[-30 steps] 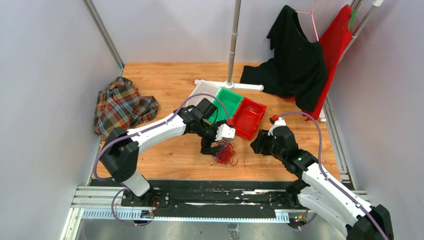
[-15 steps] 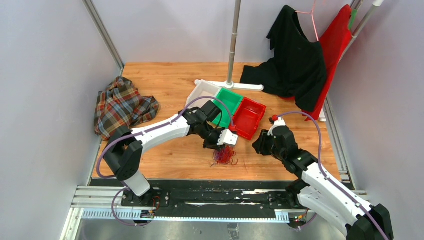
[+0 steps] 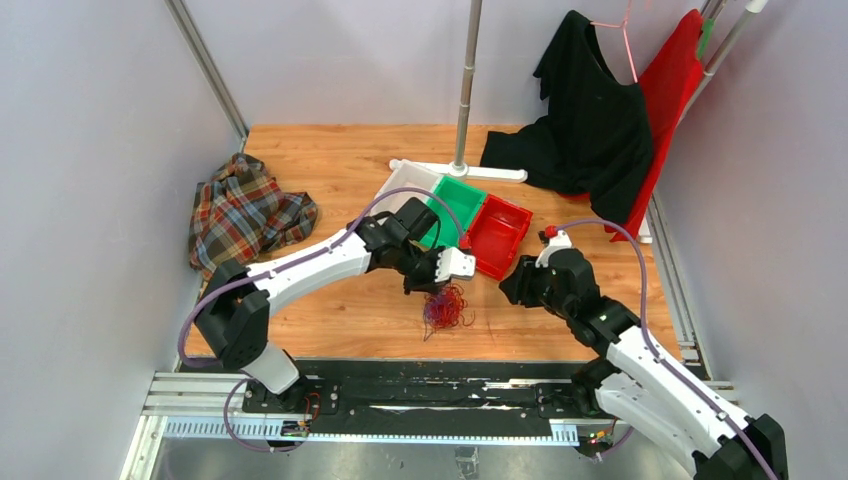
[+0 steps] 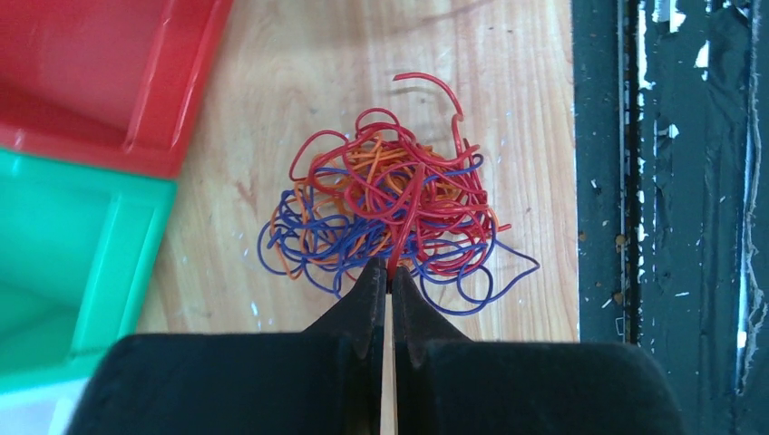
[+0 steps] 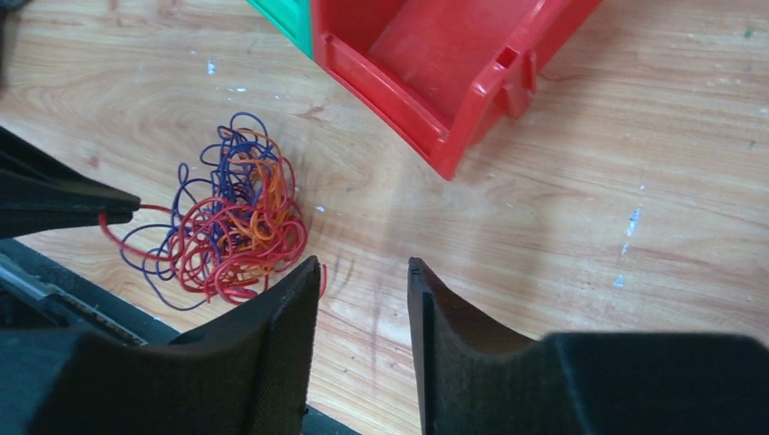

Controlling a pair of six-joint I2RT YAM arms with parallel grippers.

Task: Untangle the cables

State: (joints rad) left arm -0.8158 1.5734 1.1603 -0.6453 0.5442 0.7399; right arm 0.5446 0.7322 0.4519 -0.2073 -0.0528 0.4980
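Two grippers in play: your left gripper (image 4: 388, 272) has its jaws pressed together on one red strand at the edge of the cables (image 4: 390, 213). That's a red, orange and purple clump sitting on the wooden table (image 3: 330, 180), just on the near side of the red bin (image 5: 435, 63) and green bin (image 4: 63, 272). Your right gripper (image 5: 361, 272) hangs just beside the clump, jaws partway apart with nothing between them.
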